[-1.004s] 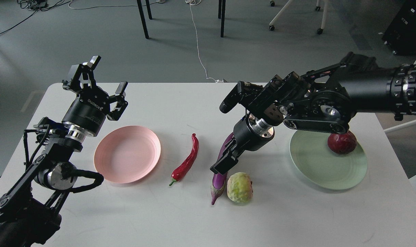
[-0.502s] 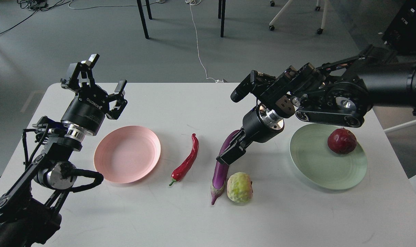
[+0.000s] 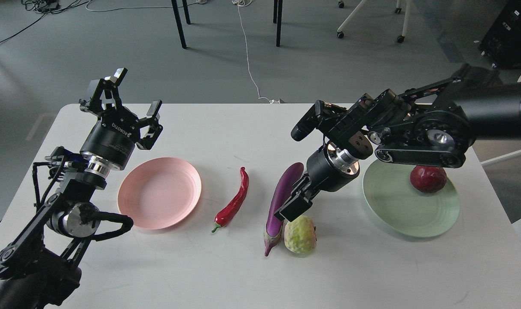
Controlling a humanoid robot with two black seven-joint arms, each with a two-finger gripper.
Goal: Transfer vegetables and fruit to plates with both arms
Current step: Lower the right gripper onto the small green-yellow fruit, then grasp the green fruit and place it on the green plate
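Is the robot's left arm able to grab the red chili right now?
Probably yes: the left gripper is open, and only the low pink plate lies between it and the chili pepper.

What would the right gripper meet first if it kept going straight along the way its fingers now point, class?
Probably the yellow-green fruit. The right gripper points down and toward the table's near edge, just above the fruit. The eggplant lies close beside that line, and one view leaves depth unclear, so it might graze that instead.
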